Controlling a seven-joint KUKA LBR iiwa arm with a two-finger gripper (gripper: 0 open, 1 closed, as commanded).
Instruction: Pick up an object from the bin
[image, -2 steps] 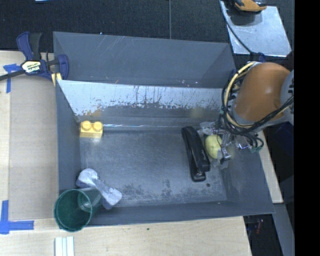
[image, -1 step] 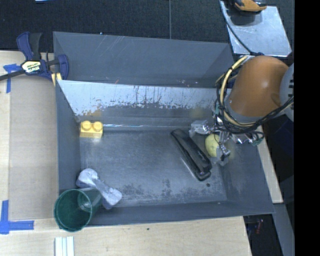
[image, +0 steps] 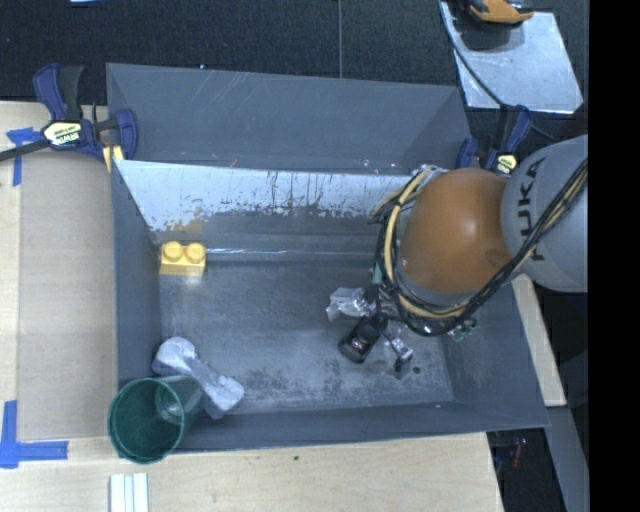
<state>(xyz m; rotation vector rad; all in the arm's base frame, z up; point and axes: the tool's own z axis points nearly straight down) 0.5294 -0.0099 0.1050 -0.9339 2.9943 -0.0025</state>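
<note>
My gripper (image: 398, 352) hangs low over the right part of the bin floor, mostly hidden beneath the arm's orange cover. Just left of it lies a small black block-like thing (image: 356, 345), close to or touching the gripper; I cannot tell whether it is held. A crumpled silvery-white piece (image: 346, 303) lies a little further back and left, at the edge of the cover.
A yellow toy brick (image: 182, 257) sits at the back left by the wall. A green cup (image: 146, 419) leans in the front left corner, with a pale grey bone-shaped thing (image: 196, 373) beside it. The arm covers the bin's right side.
</note>
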